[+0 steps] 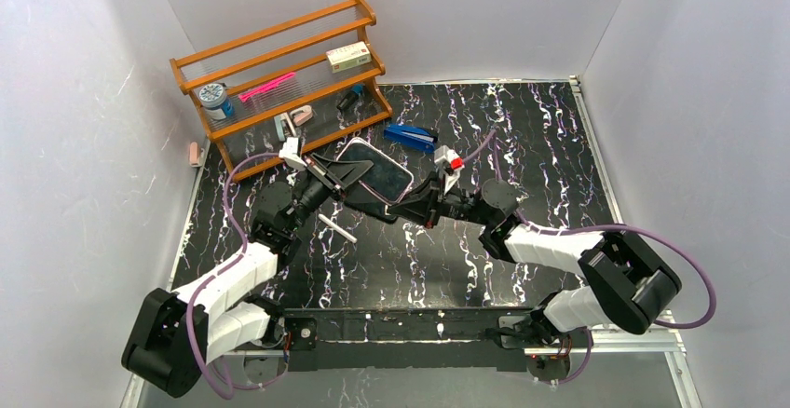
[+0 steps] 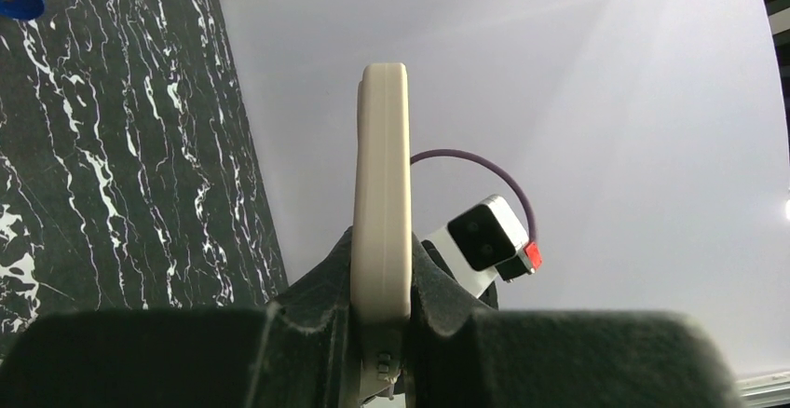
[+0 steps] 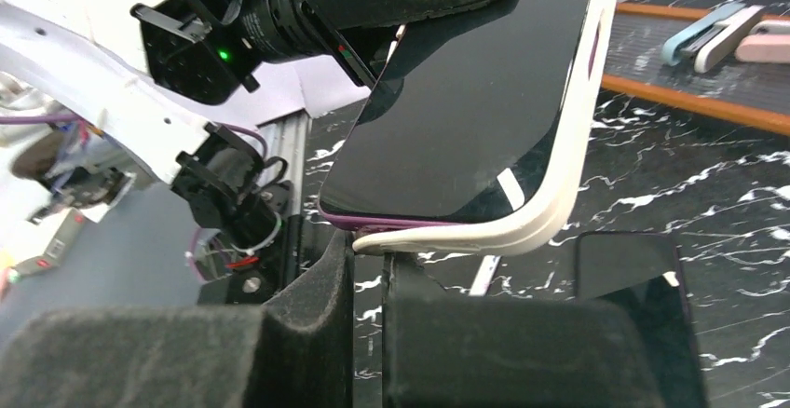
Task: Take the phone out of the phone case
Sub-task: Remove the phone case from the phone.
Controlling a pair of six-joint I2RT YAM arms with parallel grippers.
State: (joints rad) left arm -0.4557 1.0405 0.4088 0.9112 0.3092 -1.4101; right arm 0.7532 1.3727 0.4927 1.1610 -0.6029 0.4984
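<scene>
The phone (image 1: 377, 173), black screen up, sits in a cream case (image 1: 371, 210) and is held tilted above the table between both arms. My left gripper (image 1: 340, 173) is shut on its upper-left end. In the left wrist view the case (image 2: 382, 184) stands edge-on between the fingers, and the left gripper (image 2: 382, 307) clamps it. My right gripper (image 1: 410, 205) is at the lower-right corner. In the right wrist view the case (image 3: 568, 175) bends away from the phone (image 3: 475, 110), showing its purple edge. The right gripper (image 3: 371, 245) is nearly closed on the case's corner tip.
A wooden rack (image 1: 279, 82) with small items stands at the back left. A blue stapler (image 1: 411, 136) lies behind the phone, a white stick (image 1: 337, 227) on the marble table below it. A pink item (image 1: 194, 153) lies by the left wall.
</scene>
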